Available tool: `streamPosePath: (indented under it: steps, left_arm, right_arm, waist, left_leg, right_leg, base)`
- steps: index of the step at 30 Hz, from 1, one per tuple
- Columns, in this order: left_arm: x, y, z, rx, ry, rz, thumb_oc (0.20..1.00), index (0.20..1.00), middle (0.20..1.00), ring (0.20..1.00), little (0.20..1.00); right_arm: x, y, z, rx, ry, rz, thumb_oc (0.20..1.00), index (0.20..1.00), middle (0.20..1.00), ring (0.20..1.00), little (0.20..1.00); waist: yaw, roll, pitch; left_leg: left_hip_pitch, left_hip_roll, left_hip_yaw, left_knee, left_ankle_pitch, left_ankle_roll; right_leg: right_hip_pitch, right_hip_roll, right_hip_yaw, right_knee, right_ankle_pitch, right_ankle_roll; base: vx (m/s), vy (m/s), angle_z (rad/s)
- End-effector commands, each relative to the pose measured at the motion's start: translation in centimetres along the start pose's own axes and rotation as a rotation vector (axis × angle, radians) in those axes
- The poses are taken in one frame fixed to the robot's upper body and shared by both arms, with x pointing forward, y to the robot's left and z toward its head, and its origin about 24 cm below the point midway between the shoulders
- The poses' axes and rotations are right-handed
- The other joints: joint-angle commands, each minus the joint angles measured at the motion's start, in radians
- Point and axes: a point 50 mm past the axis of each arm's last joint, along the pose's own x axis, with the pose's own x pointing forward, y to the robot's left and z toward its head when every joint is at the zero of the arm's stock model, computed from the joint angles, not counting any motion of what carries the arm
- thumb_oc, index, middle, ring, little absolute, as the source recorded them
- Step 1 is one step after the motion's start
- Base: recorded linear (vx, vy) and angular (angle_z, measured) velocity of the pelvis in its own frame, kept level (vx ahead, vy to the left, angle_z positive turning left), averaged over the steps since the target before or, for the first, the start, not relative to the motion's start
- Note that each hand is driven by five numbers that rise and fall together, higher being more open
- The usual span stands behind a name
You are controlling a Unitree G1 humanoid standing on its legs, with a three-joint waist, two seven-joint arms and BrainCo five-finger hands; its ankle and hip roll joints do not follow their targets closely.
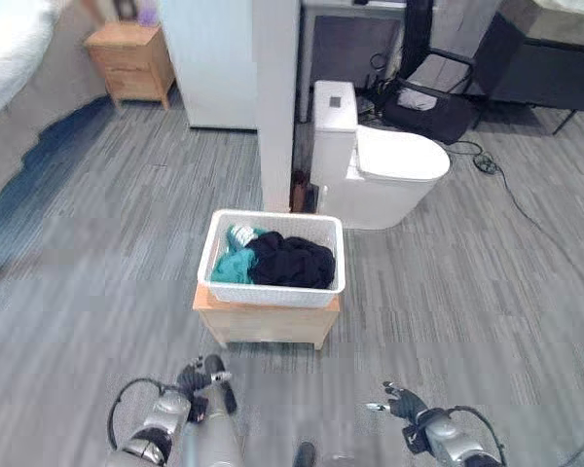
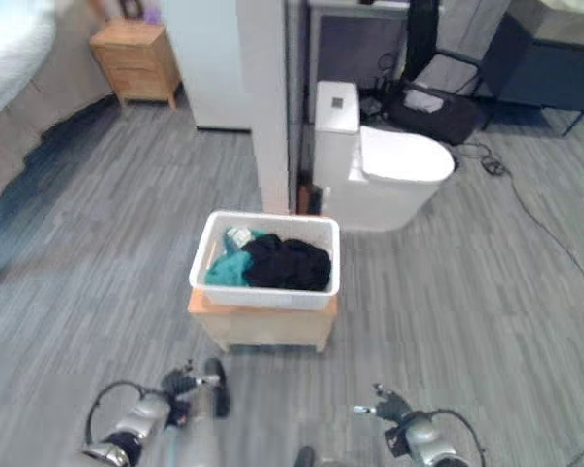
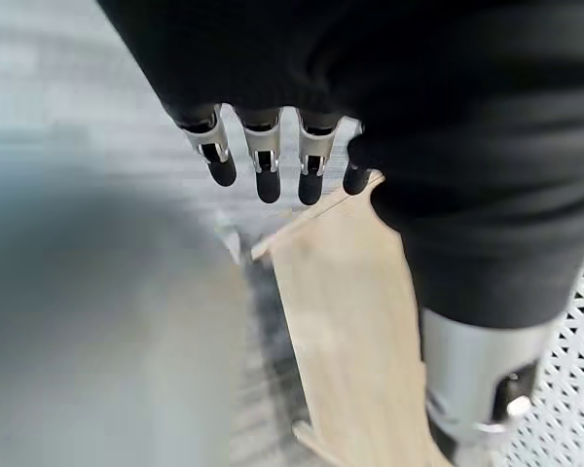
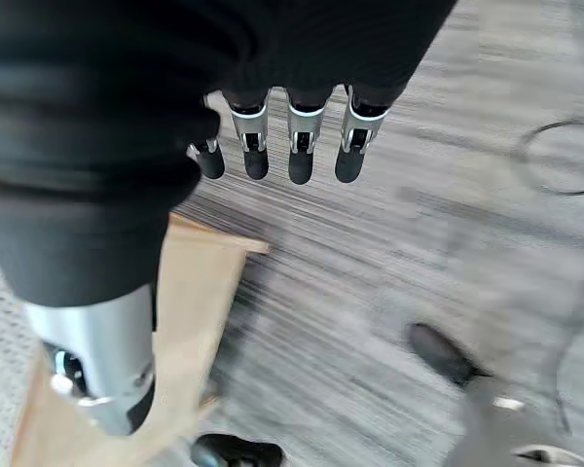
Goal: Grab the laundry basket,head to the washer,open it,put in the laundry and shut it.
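Two hands hang a little above bench height, well short of the laundry basket; the left hand (image 1: 206,381) shows at the lower left of the eye views and the right hand (image 1: 405,403) at the lower right, both apart from the basket and from each other. No writing can be read on anything here. Seen through the left wrist view, the left hand's fingers (image 3: 266,165) point out in a straight, relaxed row with the thumb set apart; they hold nothing and touch nothing, and the pale wooden bench (image 3: 346,321) shows past them beside the perforated white wall of the basket. Seen through the right wrist view, the right hand's fingers (image 4: 300,151) are likewise straight and loose, empty, above the grey plank floor (image 4: 409,263); an edge of the same bench shows beside them.

The white laundry basket (image 1: 271,286) sits squarely on the low wooden bench (image 1: 263,324) in the middle of the floor; inside it lies a dark navy heap of laundry (image 1: 292,261) to the right and a teal garment (image 1: 236,263) to the left. Beyond the basket stands a white toilet (image 1: 380,165) with its lid down, beside a white pillar (image 1: 275,107); a small wooden nightstand (image 1: 132,60) stands at the far left.
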Motion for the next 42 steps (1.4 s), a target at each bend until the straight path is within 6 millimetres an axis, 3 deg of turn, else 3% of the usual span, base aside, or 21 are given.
streamPosePath:
  steps: [1,2,6,7,9,12,17,19,23,24,30,35,39,40,41,42]
  left_arm:
    - [-0.1,-1.0,-0.7,-0.028,0.011,-0.011,1.0,1.0,1.0,1.0,1.0]
    - [-0.1,-1.0,-0.7,-0.028,0.011,-0.012,1.0,1.0,1.0,1.0,1.0]
    - [-0.3,-0.5,-1.6,-0.01,0.034,0.002,1.0,1.0,1.0,1.0,1.0]
    - [-0.3,-0.4,-1.6,-0.01,0.034,0.002,1.0,1.0,1.0,1.0,1.0]
    - [-0.4,-0.2,-2.1,0.006,0.047,0.01,1.0,1.0,1.0,1.0,1.0]
    - [-0.6,0.2,-2.6,-0.003,0.061,0.024,1.0,1.0,1.0,1.0,1.0]
    - [-0.6,0.7,-2.8,-0.028,0.074,0.044,1.0,1.0,1.0,1.0,1.0]
    - [-0.7,0.6,-3.2,-0.045,0.086,0.046,1.0,1.0,1.0,1.0,1.0]
    - [-1.0,0.2,-3.8,-0.055,0.088,0.032,1.0,1.0,1.0,1.0,1.0]
    - [-1.0,0.2,-3.8,-0.027,0.078,0.022,1.0,1.0,1.0,1.0,1.0]
    - [-1.0,0.9,-2.8,-0.028,0.027,0.023,1.0,1.0,1.0,1.0,1.0]
    - [-1.2,1.3,-1.1,0.036,-0.059,-0.011,1.0,1.0,1.0,1.0,1.0]
    - [-1.7,0.8,1.0,0.106,-0.163,-0.059,1.0,1.0,1.0,1.0,1.0]
    - [-2.0,0.8,1.5,0.13,-0.196,-0.071,1.0,1.0,1.0,1.0,1.0]
    - [-2.2,0.9,2.0,0.14,-0.221,-0.078,1.0,1.0,1.0,1.0,1.0]
    - [-2.4,0.8,2.2,0.139,-0.229,-0.091,1.0,1.0,1.0,1.0,1.0]
  right_arm:
    - [-0.6,-0.8,0.2,-0.098,-0.045,0.006,1.0,1.0,1.0,1.0,1.0]
    - [-0.7,-0.8,0.2,-0.098,-0.045,0.006,1.0,1.0,1.0,1.0,1.0]
    - [-0.5,-0.1,-0.2,-0.143,-0.017,0.019,1.0,1.0,1.0,1.0,1.0]
    - [-0.5,0.0,-0.2,-0.143,-0.017,0.019,1.0,1.0,1.0,1.0,1.0]
    - [-0.2,0.7,-0.5,-0.132,0.003,0.038,1.0,1.0,1.0,1.0,1.0]
    - [0.2,1.3,0.1,-0.139,0.004,0.052,1.0,1.0,1.0,1.0,1.0]
    - [0.4,1.5,0.6,-0.124,-0.007,0.047,1.0,1.0,1.0,1.0,1.0]
    - [0.3,1.5,0.1,-0.118,0.003,0.047,1.0,1.0,1.0,1.0,1.0]
    - [-1.2,-1.6,-1.2,0.013,-0.011,-0.072,1.0,1.0,1.0,1.0,1.0]
    - [-1.7,-3.1,-0.7,0.037,-0.053,-0.119,1.0,1.0,1.0,1.0,1.0]
    - [-3.5,-6.3,1.0,0.0,-0.154,-0.212,1.0,1.0,1.0,1.0,1.0]
    - [-6.3,-9.7,2.6,-0.083,-0.232,-0.337,1.0,1.0,1.0,1.0,1.0]
    - [-7.7,-11.3,3.0,-0.132,-0.242,-0.411,1.0,1.0,1.0,1.0,1.0]
    - [-8.1,-11.9,3.6,-0.168,-0.249,-0.443,1.0,1.0,1.0,1.0,1.0]
    - [-8.3,-12.4,3.8,-0.175,-0.251,-0.475,1.0,1.0,1.0,1.0,1.0]
    - [-8.3,-12.6,4.0,-0.166,-0.253,-0.492,1.0,1.0,1.0,1.0,1.0]
  waist:
    - [0.012,-0.003,-0.027]
    - [0.015,-0.004,-0.025]
    - [0.027,-0.019,-0.06]
    - [0.029,-0.02,-0.06]
    - [0.039,-0.025,-0.085]
    - [0.061,-0.019,-0.079]
    - [0.055,-0.01,-0.071]
    - [0.052,-0.01,-0.074]
    - [0.018,0.003,-0.079]
    - [0.008,0.006,-0.082]
    - [-0.008,0.009,-0.086]
    - [-0.015,0.009,-0.092]
    - [-0.018,0.024,-0.078]
    - [-0.02,0.034,-0.06]
    - [-0.021,0.047,-0.044]
    - [-0.023,0.057,-0.03]
  left_leg:
    - [0.336,-0.045,-0.032,-0.188,0.062,-0.02]
    - [0.339,-0.046,-0.029,-0.189,0.06,-0.02]
    - [0.39,-0.129,-0.031,-0.168,0.01,0.032]
    - [0.391,-0.13,-0.029,-0.168,0.009,0.033]
    - [0.42,-0.171,0.004,-0.186,-0.024,0.063]
    - [0.447,-0.168,0.053,-0.19,-0.042,0.072]
    - [0.455,-0.168,0.045,-0.192,-0.037,0.064]
    - [0.47,-0.161,0.046,-0.192,-0.043,0.058]
    - [0.469,-0.131,0.027,-0.192,-0.028,0.031]
    - [0.47,-0.126,0.03,-0.192,-0.027,0.028]
    - [0.478,-0.128,0.037,-0.192,-0.037,0.033]
    - [0.487,-0.163,0.038,-0.192,-0.064,0.059]
    - [0.488,-0.189,0.035,-0.192,-0.086,0.091]
    - [0.494,-0.193,0.037,-0.192,-0.093,0.101]
    - [0.496,-0.191,0.035,-0.192,-0.093,0.105]
    - [0.5,-0.186,0.033,-0.192,-0.095,0.108]
  right_leg:
    - [-0.081,-0.098,0.065,0.069,0.047,0.148]
    - [-0.08,-0.099,0.068,0.07,0.046,0.148]
    - [-0.075,-0.164,0.124,0.134,0.049,0.178]
    - [-0.075,-0.165,0.126,0.134,0.049,0.179]
    - [-0.096,-0.215,0.135,0.144,0.107,0.216]
    - [-0.128,-0.223,0.093,0.157,0.134,0.224]
    - [-0.145,-0.2,0.132,0.095,0.149,0.221]
    - [-0.12,-0.195,0.113,0.065,0.141,0.219]
    - [-0.098,-0.163,0.063,0.058,0.12,0.207]
    - [-0.098,-0.159,0.065,0.058,0.121,0.208]
    - [-0.102,-0.161,0.074,0.07,0.126,0.215]
    - [-0.096,-0.198,0.079,0.086,0.169,0.243]
    - [-0.176,-0.236,0.11,0.25,0.238,0.27]
    - [-0.219,-0.254,0.119,0.316,0.279,0.282]
    - [-0.249,-0.249,0.126,0.365,0.29,0.285]
    - [-0.283,-0.231,0.137,0.408,0.263,0.28]
  base:
    - [0.45,0.329,-0.32]
    - [0.66,0.507,-0.32]
    - [0.27,0.28,-0.26]
    - [0.2,0.245,0.0]
    - [0.17,0.246,-0.02]
    - [0.09,0.143,-0.4]
    - [0.06,-0.007,-0.46]
    - [0.14,-0.118,0.14]
    - [0.12,-0.132,0.19]
    - [0.07,-0.058,0.19]
    - [0.04,0.011,-0.05]
    - [0.04,0.105,-0.04]
    - [0.0,0.187,0.01]
    - [-0.06,0.207,-0.02]
    - [-0.07,0.186,-0.07]
    - [-0.01,0.122,-0.06]
